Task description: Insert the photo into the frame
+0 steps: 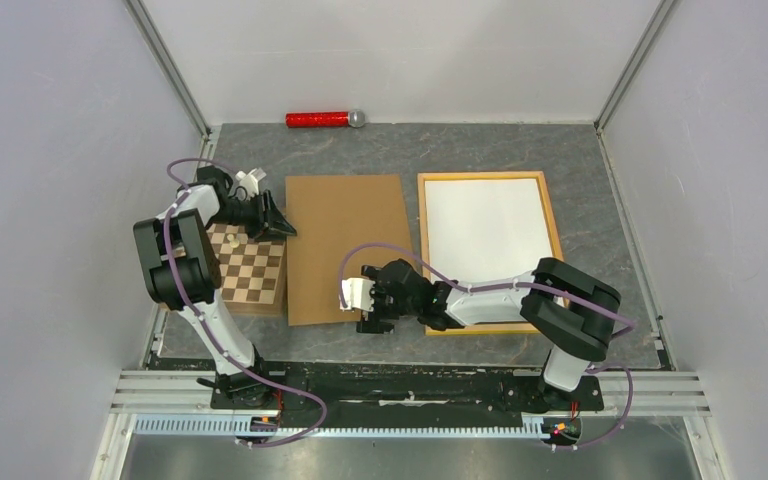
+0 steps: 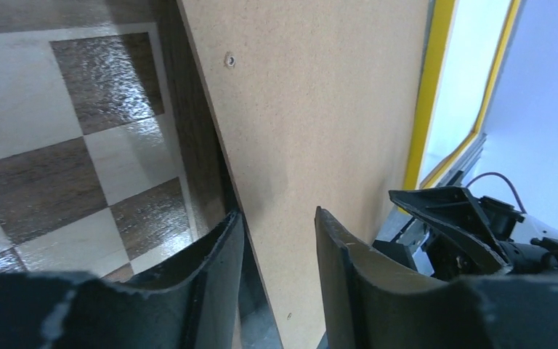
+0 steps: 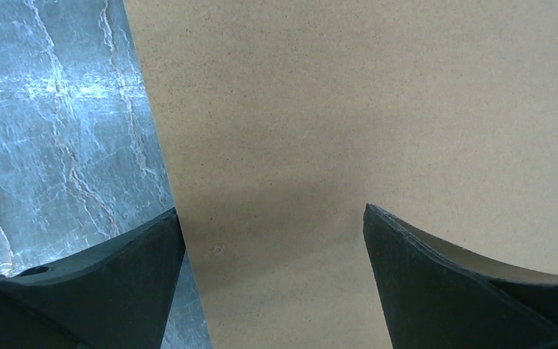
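The frame (image 1: 554, 228), thin yellow-orange wood, lies flat at the right of the table. A white sheet (image 1: 484, 228) fills it, which I take for the photo with its plain white back up. The left wrist view shows the frame's rail (image 2: 425, 109) and that white sheet (image 2: 465, 73). My left gripper (image 1: 282, 224) (image 2: 277, 214) is at the far left edge of the brown backing board (image 1: 348, 245). Its fingers are partly apart, with the board's edge (image 2: 312, 131) running between them. My right gripper (image 1: 368, 298) (image 3: 270, 209) hangs wide open over the board's near right corner (image 3: 378, 109), holding nothing.
A brown-and-cream chessboard (image 1: 250, 268) (image 2: 58, 145) lies left of the board, its right edge under the board's edge, with a small pale piece (image 1: 232, 241) on it. A red cylinder with a silver end (image 1: 322, 119) lies against the back wall. The right arm (image 1: 560, 300) reaches across the frame's near part.
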Available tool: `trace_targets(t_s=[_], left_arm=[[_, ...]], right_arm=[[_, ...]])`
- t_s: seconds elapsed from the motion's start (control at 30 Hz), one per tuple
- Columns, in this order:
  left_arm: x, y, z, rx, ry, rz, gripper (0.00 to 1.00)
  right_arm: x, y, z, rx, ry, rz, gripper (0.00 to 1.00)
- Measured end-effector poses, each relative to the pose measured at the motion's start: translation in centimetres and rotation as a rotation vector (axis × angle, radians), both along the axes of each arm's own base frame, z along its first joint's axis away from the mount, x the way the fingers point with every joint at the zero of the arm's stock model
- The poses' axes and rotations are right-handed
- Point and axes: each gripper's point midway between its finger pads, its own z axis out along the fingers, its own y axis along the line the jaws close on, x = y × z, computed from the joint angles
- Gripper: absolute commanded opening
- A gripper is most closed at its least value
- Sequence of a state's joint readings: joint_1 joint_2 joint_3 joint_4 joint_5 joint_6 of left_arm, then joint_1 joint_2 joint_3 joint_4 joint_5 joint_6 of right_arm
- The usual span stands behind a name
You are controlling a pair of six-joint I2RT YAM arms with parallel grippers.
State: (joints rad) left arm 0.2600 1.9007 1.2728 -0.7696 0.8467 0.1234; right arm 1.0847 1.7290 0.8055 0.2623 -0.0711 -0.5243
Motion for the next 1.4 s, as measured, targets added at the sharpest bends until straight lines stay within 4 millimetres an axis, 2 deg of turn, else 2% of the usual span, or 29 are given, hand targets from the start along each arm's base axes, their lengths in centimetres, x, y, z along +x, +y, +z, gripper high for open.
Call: trace_targets(t_s=[0.13,0.27,0.4,0.7,1.03,1.4], left_arm=[[-0.1,-0.3,0.6,-0.025,-0.012,-0.004,0.34],[-0.1,-0.6,1.1,-0.047,-0.022,-0.007,0.15],[-0.2,-0.9,1.4,-0.069,-0.026,-0.011,0.03],[-0.5,-1.1,2.9,-0.077,-0.058,-0.013,0.02],[-0.8,-1.0,4.0,-0.092,-0.037,0.034,0.02],[-2.4,-0.9,5.8,-0.074,-0.014,0.132,0.02]], right_arm=[[0.0,-0.1,0.0,-0.003,-0.001,-0.003,0.92],[0.0,-0.2,0.0,-0.007,0.000,-0.006,0.92],[-0.1,-0.4,0.0,-0.013,0.006,-0.011,0.93],[-0.4,-0.2,0.4,-0.022,0.012,-0.021,0.98],[-1.2,1.2,1.8,-0.022,-0.016,-0.041,0.98],[-2.5,2.8,3.9,-0.018,-0.132,-0.112,0.94]])
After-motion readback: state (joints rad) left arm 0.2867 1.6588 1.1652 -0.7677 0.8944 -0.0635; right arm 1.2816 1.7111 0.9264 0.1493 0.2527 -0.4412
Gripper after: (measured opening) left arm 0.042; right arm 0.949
